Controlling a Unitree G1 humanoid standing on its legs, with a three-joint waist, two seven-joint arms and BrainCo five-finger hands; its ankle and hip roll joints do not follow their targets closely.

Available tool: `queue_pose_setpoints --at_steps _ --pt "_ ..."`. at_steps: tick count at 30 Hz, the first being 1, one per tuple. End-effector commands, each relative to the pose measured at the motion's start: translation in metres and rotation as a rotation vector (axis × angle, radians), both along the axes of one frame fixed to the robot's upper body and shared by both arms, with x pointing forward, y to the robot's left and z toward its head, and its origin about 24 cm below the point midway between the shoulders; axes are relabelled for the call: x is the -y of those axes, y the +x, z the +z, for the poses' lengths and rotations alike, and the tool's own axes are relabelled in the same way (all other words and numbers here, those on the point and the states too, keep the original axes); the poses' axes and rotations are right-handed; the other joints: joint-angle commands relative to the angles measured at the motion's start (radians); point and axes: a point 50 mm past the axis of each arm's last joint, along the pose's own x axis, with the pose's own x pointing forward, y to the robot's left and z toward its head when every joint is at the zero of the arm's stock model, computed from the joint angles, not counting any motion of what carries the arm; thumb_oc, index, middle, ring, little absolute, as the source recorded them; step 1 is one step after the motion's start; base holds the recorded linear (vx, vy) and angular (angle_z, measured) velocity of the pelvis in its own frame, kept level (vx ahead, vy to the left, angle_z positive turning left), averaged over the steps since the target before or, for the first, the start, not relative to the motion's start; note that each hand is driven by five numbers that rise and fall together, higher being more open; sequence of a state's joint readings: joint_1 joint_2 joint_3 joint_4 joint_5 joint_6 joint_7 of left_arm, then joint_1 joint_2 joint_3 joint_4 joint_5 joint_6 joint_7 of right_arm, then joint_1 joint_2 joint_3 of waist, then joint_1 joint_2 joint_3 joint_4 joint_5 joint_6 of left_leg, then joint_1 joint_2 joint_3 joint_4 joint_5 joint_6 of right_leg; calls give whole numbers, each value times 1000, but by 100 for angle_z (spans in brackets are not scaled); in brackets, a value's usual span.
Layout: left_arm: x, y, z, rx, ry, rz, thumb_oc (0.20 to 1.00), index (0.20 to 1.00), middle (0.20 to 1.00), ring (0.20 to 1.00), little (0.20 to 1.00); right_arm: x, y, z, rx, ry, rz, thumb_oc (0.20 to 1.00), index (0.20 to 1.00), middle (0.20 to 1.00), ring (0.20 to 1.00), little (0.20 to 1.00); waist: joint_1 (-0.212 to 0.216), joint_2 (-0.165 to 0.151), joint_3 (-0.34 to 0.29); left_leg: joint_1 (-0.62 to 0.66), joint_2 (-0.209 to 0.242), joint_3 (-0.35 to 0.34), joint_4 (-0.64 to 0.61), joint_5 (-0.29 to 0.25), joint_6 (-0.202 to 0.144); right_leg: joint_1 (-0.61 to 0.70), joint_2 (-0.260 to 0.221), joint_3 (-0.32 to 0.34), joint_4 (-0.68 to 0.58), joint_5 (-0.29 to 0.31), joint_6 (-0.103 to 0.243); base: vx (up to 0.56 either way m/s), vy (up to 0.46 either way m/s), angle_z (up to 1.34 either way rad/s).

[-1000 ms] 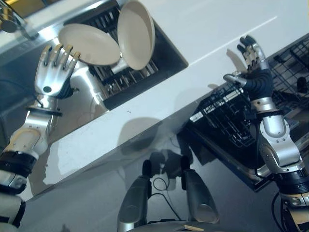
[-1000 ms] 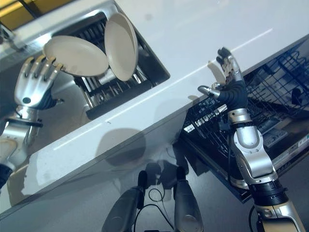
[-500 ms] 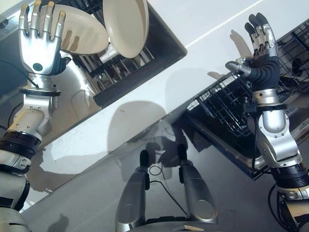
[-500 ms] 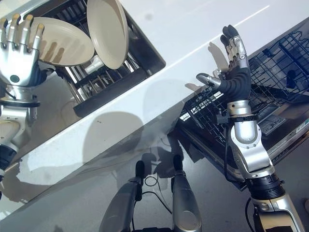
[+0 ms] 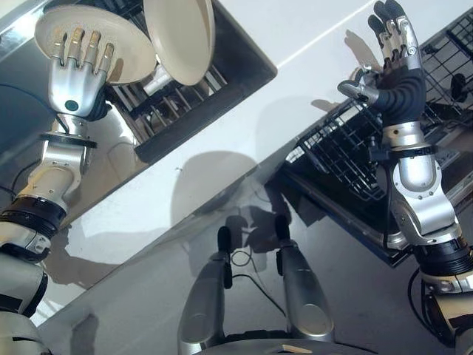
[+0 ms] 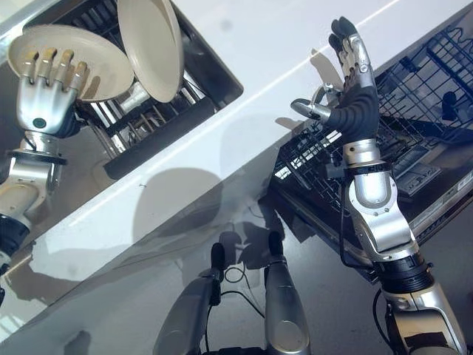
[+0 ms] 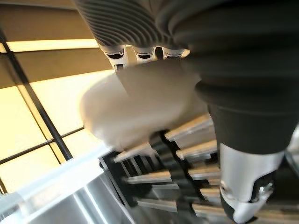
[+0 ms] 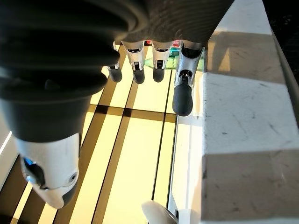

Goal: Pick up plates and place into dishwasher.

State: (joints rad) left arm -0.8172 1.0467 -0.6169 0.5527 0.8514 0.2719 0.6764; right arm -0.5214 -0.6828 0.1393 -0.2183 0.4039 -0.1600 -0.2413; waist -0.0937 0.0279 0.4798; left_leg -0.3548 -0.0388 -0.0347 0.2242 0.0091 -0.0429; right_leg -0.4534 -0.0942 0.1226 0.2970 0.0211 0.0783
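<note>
Here 2 cream plates [image 5: 96, 41] stand in a dark drying rack [image 5: 185, 103] set in the sink recess at the far left of the white bench [image 5: 295, 96]. The flatter plate lies tilted toward the left hand [image 5: 77, 78]; the second plate [image 5: 179, 37] stands nearly upright beside it, and the 2 appear to overlap at their edges, though whether they touch is hard to tell. The left hand has its fingers straight, spread against the face of the flatter plate, grasping nothing; the thumb cannot be made out. In the left wrist view the plate shows as a pale blur past the fingers, above the rack's metal bars.

The right hand [image 6: 351, 74] is raised over the bench's near edge, fingers straight and thumb out to the side, released and empty. Behind and below it is 1 black wire dishwasher rack [image 5: 347, 155], pulled out, its far part cut off by the frame edge. A few small dark items sit in its wires, too small to name.
</note>
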Motion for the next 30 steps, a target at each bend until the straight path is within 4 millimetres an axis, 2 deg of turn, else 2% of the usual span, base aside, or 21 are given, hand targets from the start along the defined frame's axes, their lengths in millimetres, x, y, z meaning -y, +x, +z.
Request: queue_pose_setpoints --at_steps 1,4,6,7,8,9,15,21,30 --pt "-12 0 45 135 20 104 1000 1000 1000 1000 1000 9 23 -28 -208 -48 -87 1000 1000 1000 1000 1000 11 2 34 -13 -55 11 50 -28 57 56 -12 5 -81 54 1 -11 67 -5" --pt "-17 4 42 116 -1 149 1000 1000 1000 1000 1000 8 23 -30 -207 -51 -88 1000 1000 1000 1000 1000 2 -1 40 -22 -56 16 44 -25 61 41 -8 15 -86 66 2 4 62 -4" --pt "-19 5 42 113 -14 174 724 724 724 724 724 8 23 -30 -203 -56 -89 1000 1000 1000 1000 1000 -3 0 40 -24 -59 19 37 -23 64 36 -9 17 -93 73 2 9 70 -3" --pt "-22 6 42 109 -22 186 517 517 517 517 517 8 23 -31 -202 -58 -88 1000 1000 1000 1000 1000 -5 0 40 -24 -60 22 35 -22 65 34 -10 18 -96 75 2 4 77 -2" --pt "-23 6 42 110 -27 200 266 266 266 266 266 8 23 -31 -201 -61 -87 1000 1000 1000 1000 1000 -9 0 40 -26 -61 25 33 -21 65 32 -10 20 -99 78 2 1 72 -2" --pt "-23 7 42 108 -30 204 200 200 200 200 200 8 23 -31 -200 -62 -88 1000 1000 1000 1000 1000 -10 1 40 -27 -62 25 32 -20 65 30 -10 21 -100 79 2 2 74 -1" --pt "-31 7 40 112 -80 243 200 200 200 200 200 13 23 -28 -201 -82 -104 1000 1000 1000 1000 1000 -21 12 40 -24 -67 37 22 -15 63 26 -18 25 -106 84 3 4 79 -3" --pt "-28 9 37 115 -83 235 200 200 200 200 200 16 23 -28 -209 -93 -99 1000 1000 1000 1000 1000 -23 22 40 -9 -73 38 18 -17 64 31 -24 19 -99 79 2 2 35 -1" --pt "-36 0 33 193 -118 207 200 200 200 200 200 21 21 -26 -236 -126 -103 1000 1000 1000 1000 1000 -20 52 17 21 -79 35 6 -14 56 48 -42 7 -93 62 -2 12 46 3"
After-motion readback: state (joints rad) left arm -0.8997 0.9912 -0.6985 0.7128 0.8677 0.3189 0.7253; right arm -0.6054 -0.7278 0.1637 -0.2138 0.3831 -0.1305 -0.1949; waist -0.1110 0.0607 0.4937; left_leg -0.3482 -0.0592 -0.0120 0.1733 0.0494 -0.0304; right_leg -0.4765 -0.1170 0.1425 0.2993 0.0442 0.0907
